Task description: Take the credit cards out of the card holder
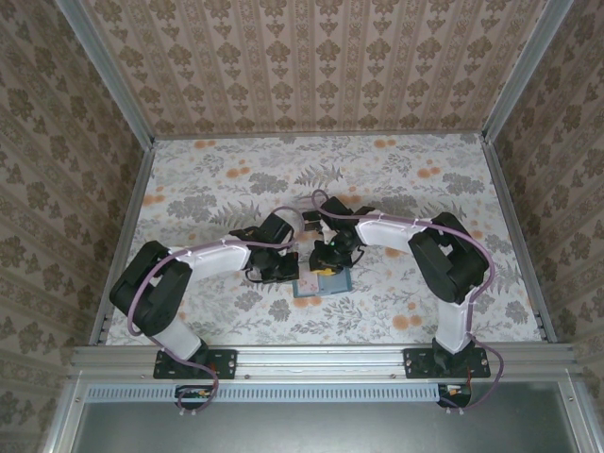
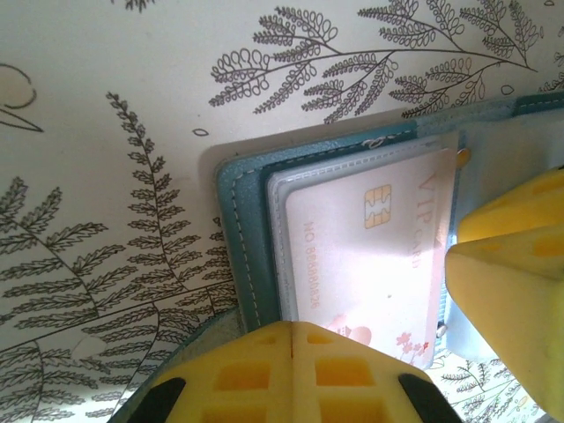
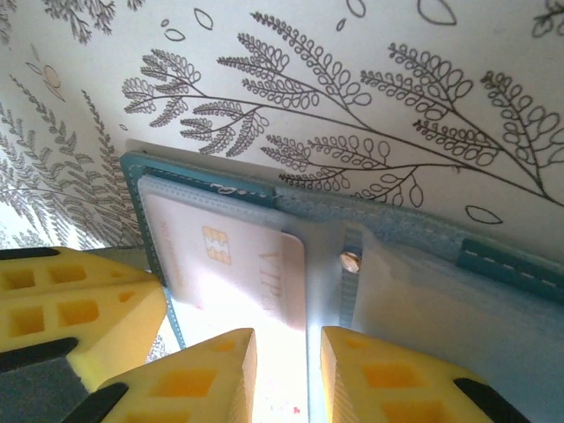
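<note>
Your left gripper (image 2: 293, 339) has its two yellow pads pressed together with no gap, at the near edge of the card holder (image 2: 236, 238); the wrist view does not let you tell whether anything thin is caught between them. Your right gripper (image 3: 287, 344) stands narrowly parted, its jaws on either side of the long edge of a pale pink credit card (image 3: 225, 256), with a bright gap between them and no clear hold on it. The card, with a gold chip and the letters VIP, lies in a clear sleeve (image 2: 275, 264) inside the holder. The teal holder lies open and flat on the table (image 1: 425, 179), which has a leaf and flower print; a small metal snap (image 3: 350, 260) sits at its middle fold. From above, both arms meet over the holder, around the table's centre and a little toward the near edge, with the grippers just beside each other
</note>
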`<state>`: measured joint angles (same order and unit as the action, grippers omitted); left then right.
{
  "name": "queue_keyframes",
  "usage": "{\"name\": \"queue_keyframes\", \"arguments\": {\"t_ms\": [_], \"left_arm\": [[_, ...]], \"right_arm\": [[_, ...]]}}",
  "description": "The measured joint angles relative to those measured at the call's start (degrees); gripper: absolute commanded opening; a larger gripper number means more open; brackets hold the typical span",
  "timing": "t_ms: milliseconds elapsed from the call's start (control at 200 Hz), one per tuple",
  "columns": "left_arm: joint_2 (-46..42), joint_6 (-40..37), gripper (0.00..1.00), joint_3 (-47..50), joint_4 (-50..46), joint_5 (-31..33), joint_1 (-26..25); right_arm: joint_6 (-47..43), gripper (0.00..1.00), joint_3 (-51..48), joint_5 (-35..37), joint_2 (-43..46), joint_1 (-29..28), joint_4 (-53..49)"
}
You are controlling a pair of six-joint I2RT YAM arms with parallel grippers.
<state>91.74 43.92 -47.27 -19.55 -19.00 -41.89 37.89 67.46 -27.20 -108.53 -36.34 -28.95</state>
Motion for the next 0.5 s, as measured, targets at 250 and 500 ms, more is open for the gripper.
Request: {"name": "queue_keyframes", "arguments": {"t_ms": [250,500], "left_arm": [[0.0,0.0,0.01,0.0,0.0,0.0,0.0],[0.0,0.0,0.01,0.0,0.0,0.0,0.0]], "right_arm": [[1.5,0.28,0.1,-2.4,0.3,-0.3,1.0],[1.9,0.28,0.1,-3.2,0.0,-0.4,2.1]]}}
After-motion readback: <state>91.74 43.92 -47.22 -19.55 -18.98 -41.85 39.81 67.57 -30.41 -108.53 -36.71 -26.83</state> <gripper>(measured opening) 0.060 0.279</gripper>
